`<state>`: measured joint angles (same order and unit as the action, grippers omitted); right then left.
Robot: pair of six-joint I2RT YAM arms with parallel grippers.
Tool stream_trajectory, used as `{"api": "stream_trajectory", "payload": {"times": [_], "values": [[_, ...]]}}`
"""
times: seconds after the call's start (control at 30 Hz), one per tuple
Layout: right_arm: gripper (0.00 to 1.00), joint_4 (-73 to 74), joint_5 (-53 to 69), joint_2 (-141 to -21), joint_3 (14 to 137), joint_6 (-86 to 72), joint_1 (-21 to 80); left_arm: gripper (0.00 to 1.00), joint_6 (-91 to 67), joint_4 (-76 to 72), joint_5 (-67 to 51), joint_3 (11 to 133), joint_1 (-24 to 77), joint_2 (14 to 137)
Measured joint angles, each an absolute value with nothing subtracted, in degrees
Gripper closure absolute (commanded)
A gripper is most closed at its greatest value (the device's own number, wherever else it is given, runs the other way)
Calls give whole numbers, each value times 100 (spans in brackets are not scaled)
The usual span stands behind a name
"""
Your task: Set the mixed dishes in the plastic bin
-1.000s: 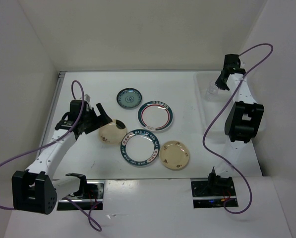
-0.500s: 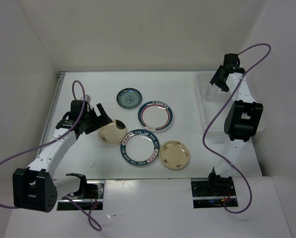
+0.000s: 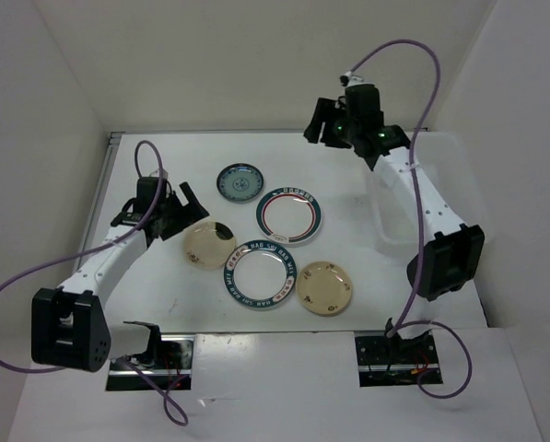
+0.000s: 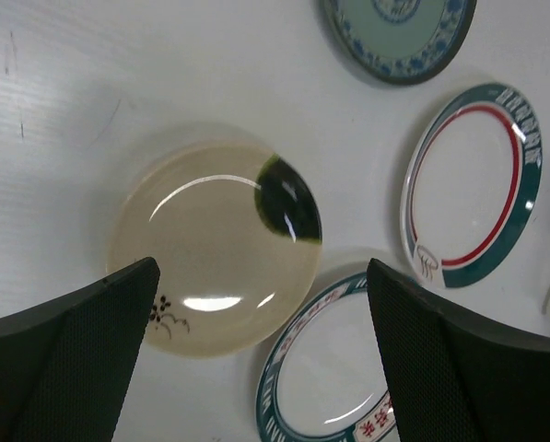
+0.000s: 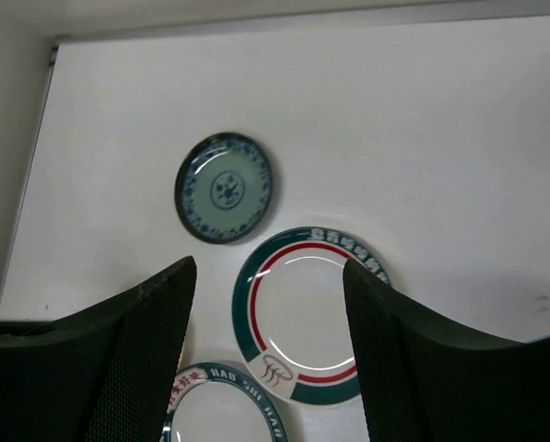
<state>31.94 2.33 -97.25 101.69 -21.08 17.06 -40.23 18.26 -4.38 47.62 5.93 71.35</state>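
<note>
Five of the mixed dishes lie on the white table: a teal-blue saucer [image 3: 239,182], a teal-rimmed plate with a red ring [image 3: 290,215], a second teal-rimmed plate [image 3: 261,273], and two cream plates [image 3: 208,245] [image 3: 324,287]. My left gripper [image 3: 188,217] hovers open just left of the nearer cream plate [image 4: 215,249], which shows between its fingers [image 4: 81,341]. My right gripper [image 3: 322,126] hangs open and empty high over the back of the table, looking down on the saucer [image 5: 224,187] and the red-ringed plate [image 5: 307,313]. The plastic bin [image 3: 445,166] stands at the right.
White walls close in the table at the left, back and right. A purple cable [image 3: 399,51] loops above the right arm. The right arm's links lie across the bin's left side. Both arm bases [image 3: 146,345] sit at the near edge.
My right gripper has opened and swung from over the bin leftward, out over the back of the table. The left gripper has edged slightly back beside the cream plate.
</note>
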Motion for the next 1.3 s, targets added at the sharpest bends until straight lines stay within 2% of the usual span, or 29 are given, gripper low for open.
{"api": "stream_trajectory", "payload": {"times": [0.33,0.43,0.63,0.73,0.87,0.9,0.97,1.3], "values": [[34,2880,1103,-11662,10193,-1955,2200,2,-4469,934,655,5767,593,8462],[39,2877,1160,-11983,10401,-1933,2200,5,-4545,567,871,5830,593,8757],[41,2858,1457,-12717,11459,-1894,2200,23,-4709,73,987,6143,593,9736],[41,2875,1649,-13181,12016,-1879,2200,23,-4799,10,978,6482,593,10350],[41,3020,1876,-13861,12835,-1870,2200,34,-4856,-16,980,6781,593,10868],[41,3044,1920,-14025,13037,-1863,2200,41,-4862,-16,985,6842,593,10954],[41,3133,2025,-14265,13316,-1861,2200,46,-4890,19,1022,7013,593,11100],[41,3291,2445,-14798,13734,-1922,2204,76,-4934,174,1083,8027,593,11789]]}}
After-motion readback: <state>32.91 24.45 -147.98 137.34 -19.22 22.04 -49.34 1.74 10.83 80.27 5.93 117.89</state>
